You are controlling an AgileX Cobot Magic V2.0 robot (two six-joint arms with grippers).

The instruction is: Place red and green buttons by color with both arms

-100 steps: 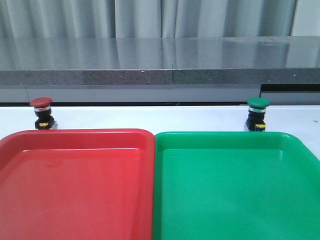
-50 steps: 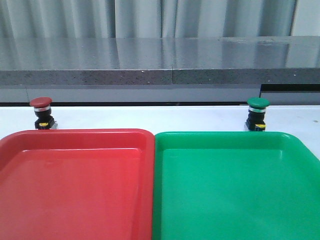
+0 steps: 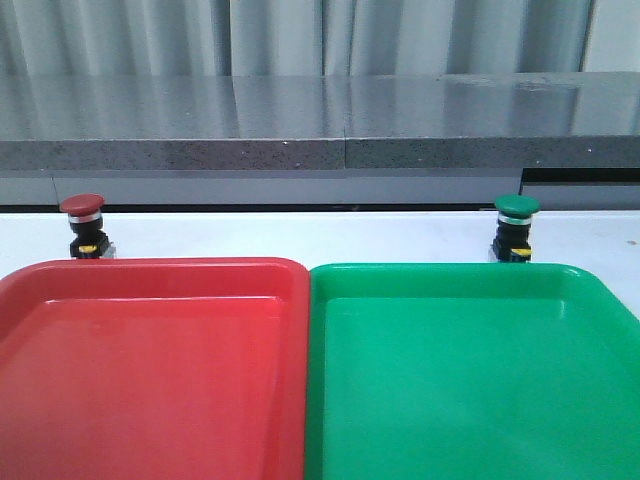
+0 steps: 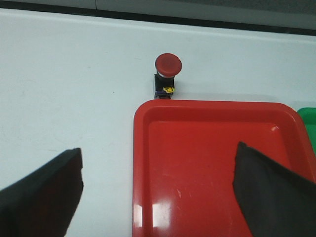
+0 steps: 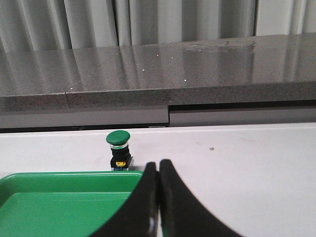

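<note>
— Nearest?
— Two trays side by side, touching: red tray (image 3: 150, 370) on the left, green tray (image 3: 470, 370) on the right. Nothing inside either one.
— And the fingers?
— Left gripper (image 4: 158, 197) spread wide apart, hanging above the red tray, gripping nothing. Right gripper (image 5: 158, 202) pressed together, nothing between, hanging well short of the green tray's far right corner.
— Behind the trays?
— Red button (image 3: 83, 226) on the white surface (image 3: 300, 235), just past the red tray's far left corner. Green button (image 3: 515, 228) just past the green tray's far edge, toward the right. Well apart from each other.
— Standing how?
— Both upright, round cap on top, black body below, long way up and down. Small yellow tag low on each, too small to read.
— Farthest?
— Grey stone ledge (image 3: 320, 125), then grey curtain (image 3: 300, 35).
</note>
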